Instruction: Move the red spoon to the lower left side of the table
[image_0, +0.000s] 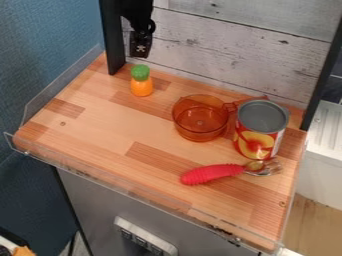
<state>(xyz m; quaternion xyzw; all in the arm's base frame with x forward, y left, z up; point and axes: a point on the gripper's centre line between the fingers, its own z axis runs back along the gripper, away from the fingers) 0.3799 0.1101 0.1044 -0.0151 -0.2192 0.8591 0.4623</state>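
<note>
Well, going from left to right, I begin at the lower left part of the wooden table (41, 131), which is where the red spoon has to end up. My gripper (140, 46) hangs at the upper left, above the table's far edge and well apart from the spoon; whether it is open or closed, I cannot tell, but I see nothing held in it. Just below it in view stands one orange toy with a green top (141, 86). Next comes one clear amber cup (200, 120), upright, its handle towards the can. In front of these lies the one red spoon (212, 173), right of the middle and near the front edge, its red handle pointing left and its metal head just before the can. Last, one red and yellow can (258, 142) with a grey top stands upright beside the cup.

I judge this to be the approach step, with the grasp not yet made. The next move calls for coming forward and right, clear of the cup, then down onto the handle, before lifting and carrying it left.
</note>
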